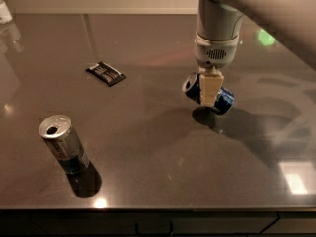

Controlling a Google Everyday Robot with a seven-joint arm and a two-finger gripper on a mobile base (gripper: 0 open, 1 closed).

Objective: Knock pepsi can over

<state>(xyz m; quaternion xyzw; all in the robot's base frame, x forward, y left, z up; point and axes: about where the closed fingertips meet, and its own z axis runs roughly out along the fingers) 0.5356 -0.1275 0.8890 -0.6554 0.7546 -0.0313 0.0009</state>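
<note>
The pepsi can (pixel 224 98) is dark blue with a silver top and lies on its side, top end pointing left. It sits between the fingers of my gripper (pixel 209 100), just above the dark table (pixel 148 147), with its shadow close under it. The gripper hangs straight down from the white arm at the upper right. One cream finger (pixel 210 85) crosses the front of the can's middle; the other finger is hidden behind the can. The gripper is opening around the can.
A taller, slim silver can with a dark blue base (pixel 63 144) stands upright at the front left. A flat black packet (pixel 105 73) lies at the back left. A white object (pixel 4 11) sits at the far left corner. The table's front edge runs along the bottom.
</note>
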